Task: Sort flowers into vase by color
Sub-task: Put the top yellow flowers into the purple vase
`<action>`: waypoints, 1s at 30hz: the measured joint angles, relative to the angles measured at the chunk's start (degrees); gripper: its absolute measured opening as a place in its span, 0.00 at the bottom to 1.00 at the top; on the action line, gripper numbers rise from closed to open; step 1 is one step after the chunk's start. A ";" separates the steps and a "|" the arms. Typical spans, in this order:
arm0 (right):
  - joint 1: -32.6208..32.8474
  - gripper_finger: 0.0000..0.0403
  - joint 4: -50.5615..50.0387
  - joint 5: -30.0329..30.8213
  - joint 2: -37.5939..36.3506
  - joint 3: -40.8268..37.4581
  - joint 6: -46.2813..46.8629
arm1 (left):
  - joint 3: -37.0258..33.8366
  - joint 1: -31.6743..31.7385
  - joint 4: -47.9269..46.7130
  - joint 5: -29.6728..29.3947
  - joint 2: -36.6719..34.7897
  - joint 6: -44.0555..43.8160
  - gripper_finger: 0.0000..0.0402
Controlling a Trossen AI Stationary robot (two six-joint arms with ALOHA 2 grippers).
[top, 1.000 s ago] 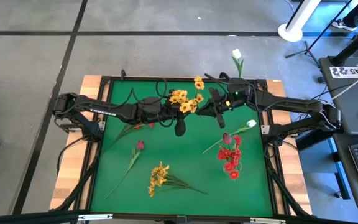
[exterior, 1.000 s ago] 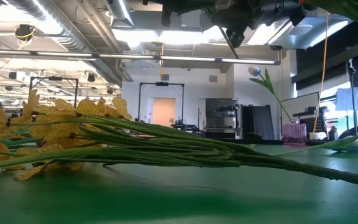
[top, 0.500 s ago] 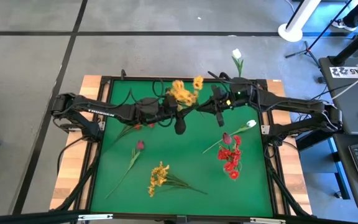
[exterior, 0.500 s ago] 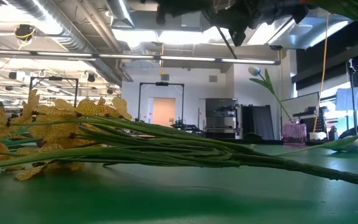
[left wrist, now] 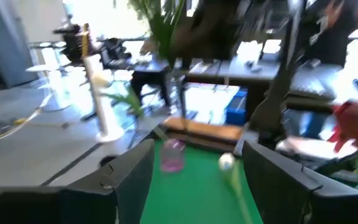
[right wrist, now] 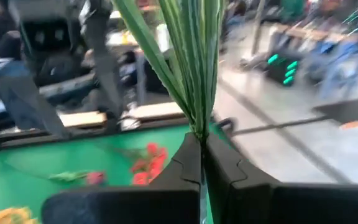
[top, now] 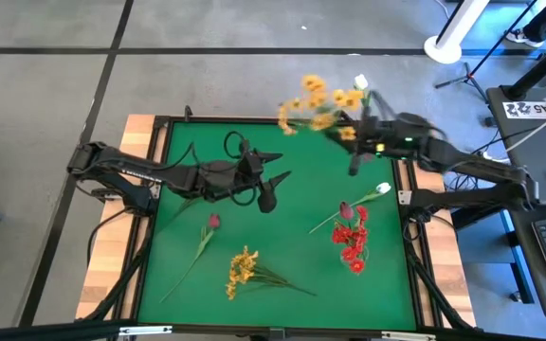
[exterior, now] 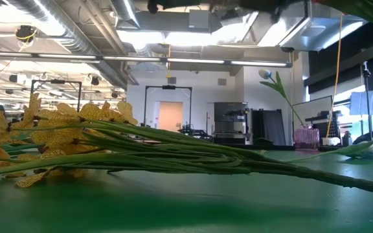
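Observation:
My right gripper [top: 356,133] is shut on a yellow spray [top: 318,100] and holds it high over the table's far right part; its blooms point to the far left. My left gripper [top: 277,167] stands open over the middle of the green mat [top: 282,227] with nothing between its fingers. On the mat lie another yellow spray [top: 243,269], a red cluster [top: 351,241], a white tulip [top: 383,189] and two dark pink buds [top: 213,221] [top: 346,208]. A small pink vase [exterior: 306,136] at the far right holds a white tulip [top: 361,83]. My right gripper pinches the spray's bundle of green stems [right wrist: 196,127] between its two shut fingers [right wrist: 185,165]. Several stems pass out beyond the fingertips and fan apart. The fingers point about level. The spray is lifted clear of the table.
A raised dark frame and wooden boards [top: 138,133] border the mat. Cables loop by the left arm [top: 240,147]. In the low view the lying yellow spray [exterior: 57,139] stretches across close to the camera. Stands and desks are beyond the far right corner.
My left gripper has opened, let go of the yellow spray and drawn back a little toward the table's left. My right gripper, still shut on the stems, has risen and gone toward the far right corner, turning; the spray has swung with it from mid-table toward the vase.

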 joint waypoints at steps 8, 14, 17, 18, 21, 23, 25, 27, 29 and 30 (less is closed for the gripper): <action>-0.11 0.00 -8.78 16.10 -13.74 -2.23 -2.99 | 0.00 -2.20 -2.04 -6.01 -0.23 1.65 0.55; -0.17 0.00 -1.14 23.69 -20.99 -15.52 -0.45 | 0.00 -2.20 -1.83 -5.22 -0.23 0.99 0.51; -1.05 0.00 11.72 23.76 -23.83 -25.35 1.45 | 0.00 -2.19 -1.77 -4.95 -0.23 0.97 0.49; -1.50 0.00 16.06 24.04 -24.67 -28.48 1.82 | -0.02 -2.05 -1.79 -4.20 -0.23 0.97 0.49; -3.34 0.00 24.95 27.86 -25.89 -36.16 2.63 | -2.38 -1.08 1.65 -0.52 -0.25 0.99 0.47; -4.74 0.00 27.23 30.29 -25.90 -39.63 2.16 | -6.05 0.16 5.55 1.21 -0.23 0.71 0.46; -6.15 0.00 27.95 31.22 -25.84 -41.77 1.52 | -10.25 1.70 10.56 3.73 -0.19 0.52 0.45; -7.75 0.00 28.56 31.40 -25.79 -42.71 1.30 | -14.17 3.34 17.27 7.07 -0.19 -1.01 0.44; -9.22 0.00 28.51 32.36 -25.72 -43.77 0.87 | -17.72 5.05 22.77 10.51 -0.19 -3.71 0.44; -9.91 0.00 28.46 32.93 -25.71 -44.17 0.19 | -19.24 5.83 24.92 11.75 -0.19 -5.25 0.44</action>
